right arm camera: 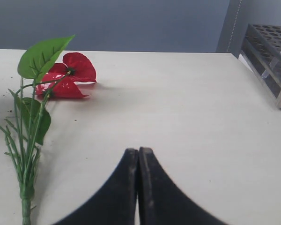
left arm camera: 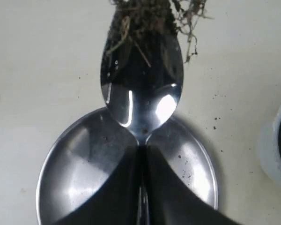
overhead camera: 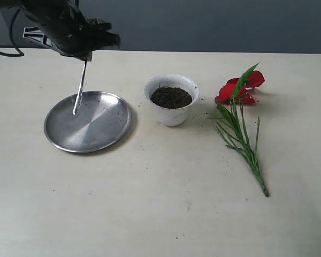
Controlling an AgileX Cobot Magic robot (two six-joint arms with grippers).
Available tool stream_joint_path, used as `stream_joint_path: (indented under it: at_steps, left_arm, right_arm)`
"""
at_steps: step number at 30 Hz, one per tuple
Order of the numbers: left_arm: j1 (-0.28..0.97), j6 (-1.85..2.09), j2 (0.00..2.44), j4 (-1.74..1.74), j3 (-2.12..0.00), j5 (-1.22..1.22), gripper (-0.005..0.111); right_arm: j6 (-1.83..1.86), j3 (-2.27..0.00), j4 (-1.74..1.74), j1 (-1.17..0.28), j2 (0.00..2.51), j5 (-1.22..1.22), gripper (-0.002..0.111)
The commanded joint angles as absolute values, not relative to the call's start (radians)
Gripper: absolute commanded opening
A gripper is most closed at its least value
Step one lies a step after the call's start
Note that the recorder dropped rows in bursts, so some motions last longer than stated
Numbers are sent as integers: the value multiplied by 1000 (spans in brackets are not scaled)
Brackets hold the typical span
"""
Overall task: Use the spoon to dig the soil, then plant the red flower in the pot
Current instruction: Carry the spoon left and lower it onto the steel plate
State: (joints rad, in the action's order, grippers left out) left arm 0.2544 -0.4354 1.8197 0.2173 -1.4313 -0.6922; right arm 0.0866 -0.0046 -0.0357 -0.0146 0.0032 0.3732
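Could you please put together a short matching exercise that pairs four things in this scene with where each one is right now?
Things:
1. spoon
2. soil
3. red flower
4. steel plate

Places or states:
A. lying flat on the table, right of the pot
B. filling the white pot
C. held in the left gripper, handle hanging down
D. resting on the table, left of the pot

Pairs: 1-C, 2-B, 3-A, 4-D

spoon (left arm camera: 143,93): glossy metal | plate (overhead camera: 88,121): brushed steel | pot (overhead camera: 172,100): smooth white ceramic | soil (overhead camera: 171,97): crumbly, fibrous
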Motion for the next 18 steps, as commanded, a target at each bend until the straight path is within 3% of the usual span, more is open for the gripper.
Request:
stream_joint_path:
  at_steps: [1,18]
  left_arm:
    - [238,-436,1811,171,-1393,-653,0]
    - [238,-451,1938,158,-1391,-722,0]
  right_arm:
    - [88,0,-34,-12,0,361,0]
    - [88,0,-34,-12,0,361,0]
